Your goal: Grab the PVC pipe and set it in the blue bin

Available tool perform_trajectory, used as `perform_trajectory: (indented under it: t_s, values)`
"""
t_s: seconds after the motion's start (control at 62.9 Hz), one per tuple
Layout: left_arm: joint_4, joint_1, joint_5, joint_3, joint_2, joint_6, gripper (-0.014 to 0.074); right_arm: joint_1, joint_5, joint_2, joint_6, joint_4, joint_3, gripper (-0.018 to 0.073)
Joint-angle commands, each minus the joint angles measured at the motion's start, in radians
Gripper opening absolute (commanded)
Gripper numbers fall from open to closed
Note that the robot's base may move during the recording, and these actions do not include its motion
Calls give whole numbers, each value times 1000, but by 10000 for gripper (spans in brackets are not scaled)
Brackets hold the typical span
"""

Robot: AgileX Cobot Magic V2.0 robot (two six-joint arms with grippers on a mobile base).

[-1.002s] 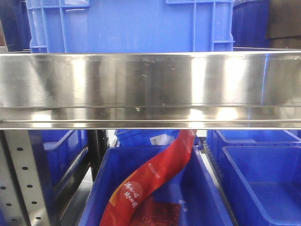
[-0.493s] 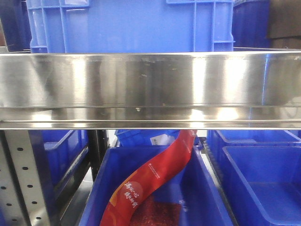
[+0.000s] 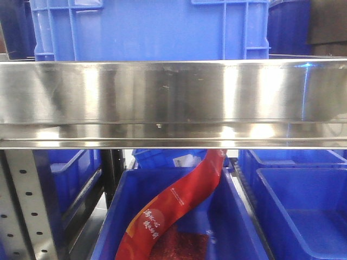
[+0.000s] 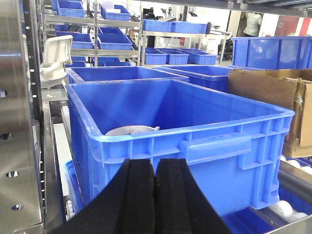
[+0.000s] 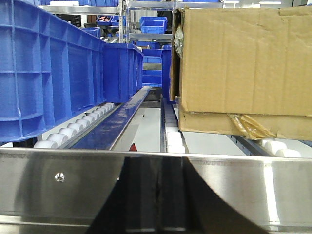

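Pipe-wise, only a pale curved piece [image 4: 130, 130] sat inside the blue bin [image 4: 195, 141], maybe it, while the left gripper [image 4: 155, 195] and right gripper [image 5: 158, 195] were both pressed together and empty, so reaching blind past that steel rail [image 5: 243, 180] risked a bump.

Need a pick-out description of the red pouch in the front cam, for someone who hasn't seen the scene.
Start at the wide stainless steel shelf rail across the front view. In the gap below it sits a blue bin, centre-left. The red pouch leans diagonally from that bin's lower left up to the rail: a long curved packet with white printing, the brighter of two red things among blue crates.
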Motion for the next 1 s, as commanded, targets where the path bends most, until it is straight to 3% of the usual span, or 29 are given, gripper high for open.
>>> perform_trajectory:
  t_s: [0.0, 0.557, 0.716, 0.811, 0.986]
  values:
    - [0, -8, -19, 2, -5, 1, -111, -3, -9, -3, -7, -6, 3, -162]
    - [0, -8, -14, 2, -5, 1, -111, -3, -9, -3, -7, -6, 3, -162]
    - [33, 15, -11, 65, -79, 1, -111, -3, -9, -3, -7, -6, 3, -162]
    - [123, 41, -16, 150, -153, 1, -111, -3, -9, -3, -7, -6, 3, -162]
    - [213, 147, -52, 398, -335, -157, -111, -3, -9, -3, -7, -6, 3, -162]
